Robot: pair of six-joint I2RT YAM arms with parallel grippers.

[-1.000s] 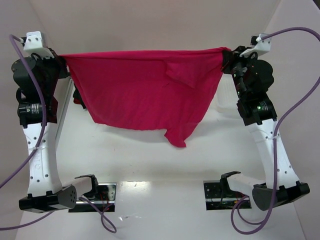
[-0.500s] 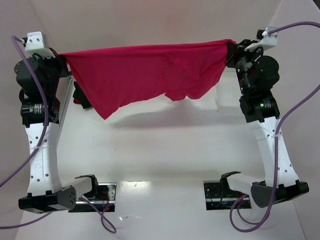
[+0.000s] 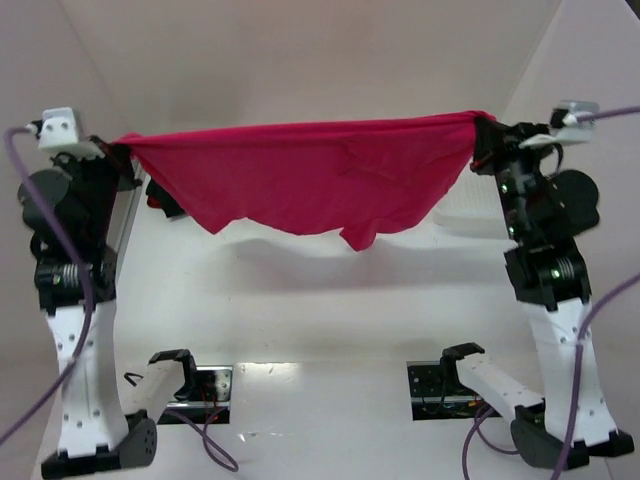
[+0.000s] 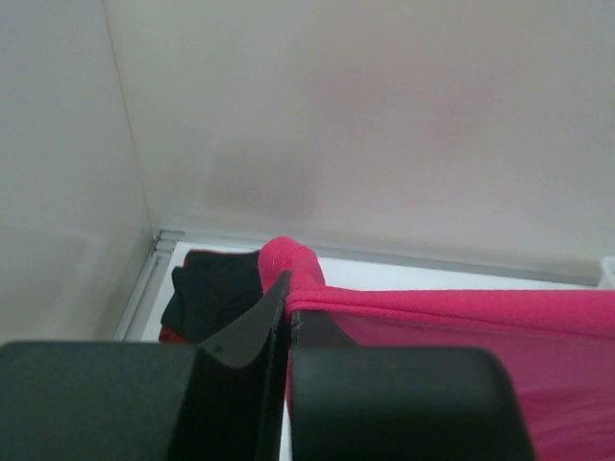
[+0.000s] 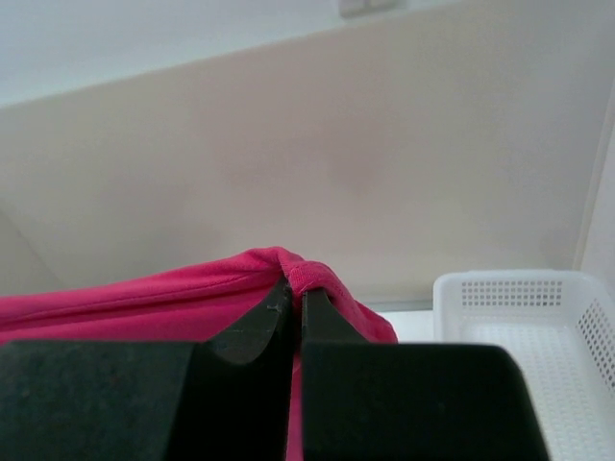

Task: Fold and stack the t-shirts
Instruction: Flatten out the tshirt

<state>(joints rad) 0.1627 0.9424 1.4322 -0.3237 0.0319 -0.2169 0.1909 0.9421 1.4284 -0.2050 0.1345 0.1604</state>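
because each gripper had only a small bunched corner of the pink shirt [image 3: 300, 180], a slip looked the likeliest fault: a harder pull apart, or a jerk on lowering, could drag cloth out of one pinch and drop that end in a heap. the left gripper [image 4: 286, 293] had its fingers closed to a sliver on a rolled lump of hem. the right gripper [image 5: 295, 288] pinched the same way, a fold poking above its tips. a second risk, as i judged it, was the uneven lower edge: a flap dipping just right of centre in the top view could tuck under and crease when laid on the table [image 3: 320, 300]. at the frame's left the cloth hung near the black shirt [image 4: 216, 283] and might catch it. the basket [image 5: 519, 317] sat near the right end.

the shirt hung as a wide sheet across the upper middle of the top view, off the table. its long axis ran side to side, upper left to upper right, the top edge taut and a shade higher at the right, the loose edge pointing down.
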